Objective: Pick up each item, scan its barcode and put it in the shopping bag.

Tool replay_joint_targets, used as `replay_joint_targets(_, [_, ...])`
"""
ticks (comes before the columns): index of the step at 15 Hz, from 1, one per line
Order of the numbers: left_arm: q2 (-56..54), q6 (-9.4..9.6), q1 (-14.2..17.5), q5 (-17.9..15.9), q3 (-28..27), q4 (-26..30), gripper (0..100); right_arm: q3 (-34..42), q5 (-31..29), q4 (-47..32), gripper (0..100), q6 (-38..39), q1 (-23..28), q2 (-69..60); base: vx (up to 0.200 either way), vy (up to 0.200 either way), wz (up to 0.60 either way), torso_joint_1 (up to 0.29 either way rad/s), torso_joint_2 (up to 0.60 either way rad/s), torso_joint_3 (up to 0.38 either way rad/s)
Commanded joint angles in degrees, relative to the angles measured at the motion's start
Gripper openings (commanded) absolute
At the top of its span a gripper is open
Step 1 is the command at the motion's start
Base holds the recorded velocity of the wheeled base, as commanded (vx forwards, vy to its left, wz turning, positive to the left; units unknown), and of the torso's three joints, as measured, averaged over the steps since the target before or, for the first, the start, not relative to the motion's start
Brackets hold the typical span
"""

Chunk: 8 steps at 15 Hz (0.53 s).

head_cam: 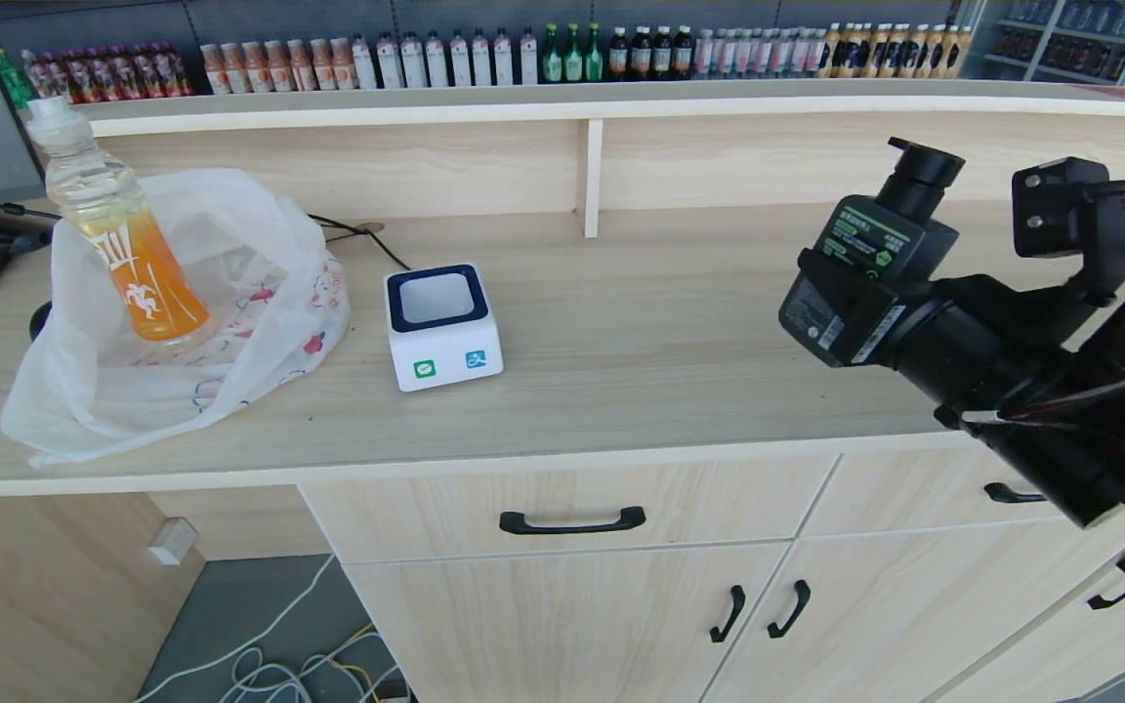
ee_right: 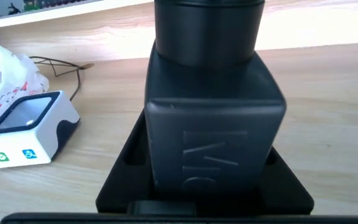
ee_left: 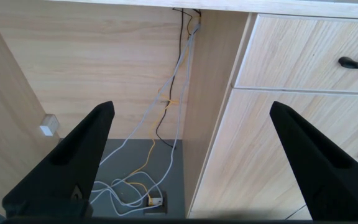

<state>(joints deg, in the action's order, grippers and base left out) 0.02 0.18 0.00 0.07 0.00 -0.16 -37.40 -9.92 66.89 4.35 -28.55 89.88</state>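
One item, a black square bottle (head_cam: 860, 256) with a round black cap, was clamped in the right gripper (head_cam: 914, 332), whose fingers pressed on its lower body. It hung tilted above the right part of the wooden counter (head_cam: 680, 332), well apart from the barcode scanner (head_cam: 442, 327). The scanner, a white cube with a dark blue rim, stood near the middle of the counter. Just beside it on the left lay the white shopping bag (head_cam: 250, 234), with an orange drink bottle (head_cam: 128, 244) standing upright inside. The left gripper (ee_left: 188, 155) hung below the counter level, its fingers spread wide with nothing between them, facing cables (ee_left: 135, 186) on the floor. The main risk seemed to be at the scanner: if the black bottle came with its barcode turned away from the window, the scan would probably fail, and a low pass could push the light cube toward the bag. At the bag, the soft mouth could fold shut, and the arriving bottle could knock over the tall drink bottle. For moving, a wide stretch of counter lay between the black bottle and the scanner, limited behind by the low back wall with its upright divider (head_cam: 591, 176) and in front by the counter edge.
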Motion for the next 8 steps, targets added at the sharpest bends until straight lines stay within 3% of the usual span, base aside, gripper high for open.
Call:
replay_joint_targets(1, [0.0,-0.01,0.0,0.0,0.0,0.0,100,7.7,0.2,0.1,0,2.3,-0.2,-10.1,0.000,0.000,0.00,0.000,0.00,0.000])
replay_joint_targets(5, [0.0,-0.01,0.0,0.0,0.0,0.0,100,8.4,0.4,0.1,0,5.3,-0.4,-12.7,0.000,0.000,0.00,0.000,0.00,0.000])
replay_joint_targets(8, [0.0,-0.01,0.0,0.0,0.0,0.0,100,7.7,3.8,0.1,0,9.9,-0.7,-12.0,0.000,0.000,0.00,0.000,0.00,0.000])
